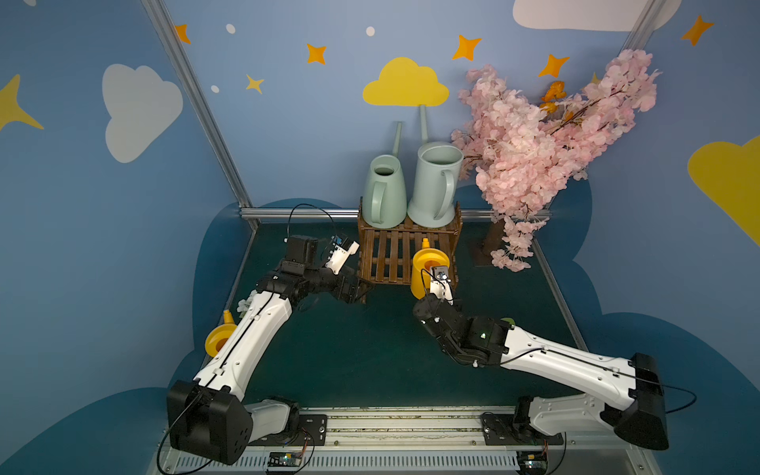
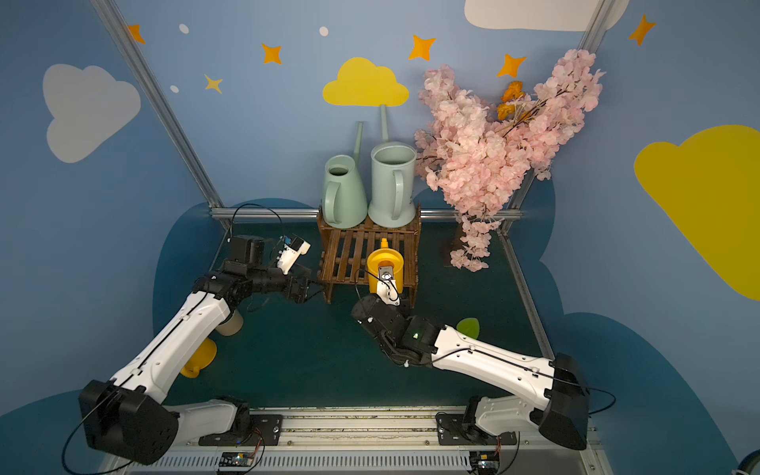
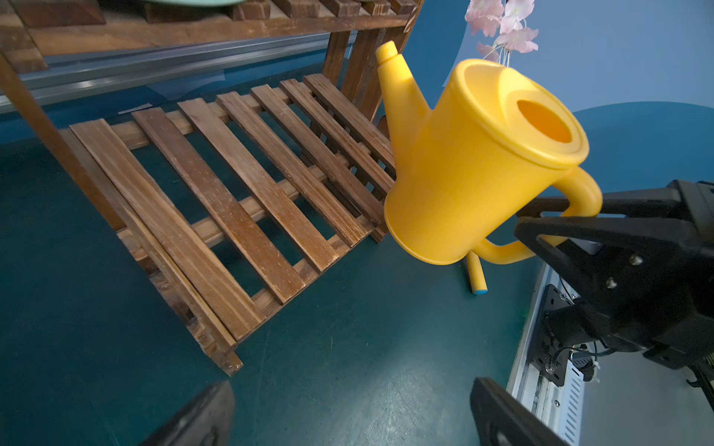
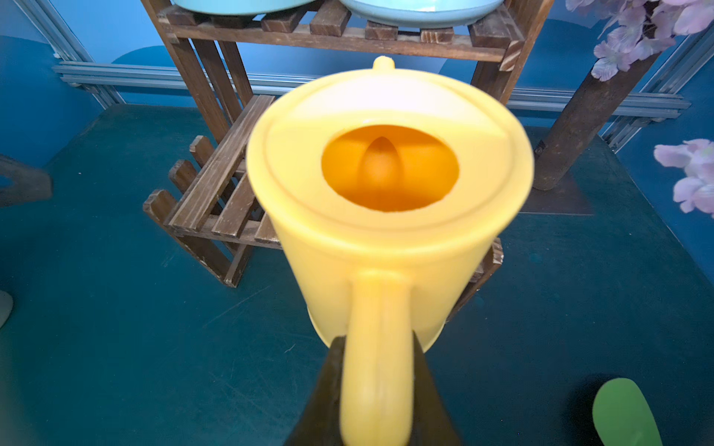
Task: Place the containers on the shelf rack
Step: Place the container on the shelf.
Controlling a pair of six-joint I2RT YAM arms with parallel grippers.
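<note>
1. Right gripper (image 4: 376, 370): I see its fingers closed narrow on the handle of a small yellow watering can (image 1: 427, 267). The can is held in the air at the near edge of the right end of the lower tier of the shelf rack (image 1: 390, 255), with its spout pointing far. Its base is clear of the slats.
2. Left gripper (image 3: 347, 413): fingers spread wide, holding nothing, just left of the rack's near-left leg.
3. Two tall pale green cans (image 1: 384, 193) stand side by side on the upper tier, handles toward the near side.
4. A second small yellow can (image 1: 216, 341) lies at the near left, partly under the left arm.
5. Surface: dark green table mat (image 1: 362, 349).
6. Room: blue walls (image 1: 288, 123) painted with yellow and white clouds and orange stars, framed by aluminium rails (image 1: 197, 103). A pink blossom tree (image 1: 534, 144) stands at the far right.
</note>
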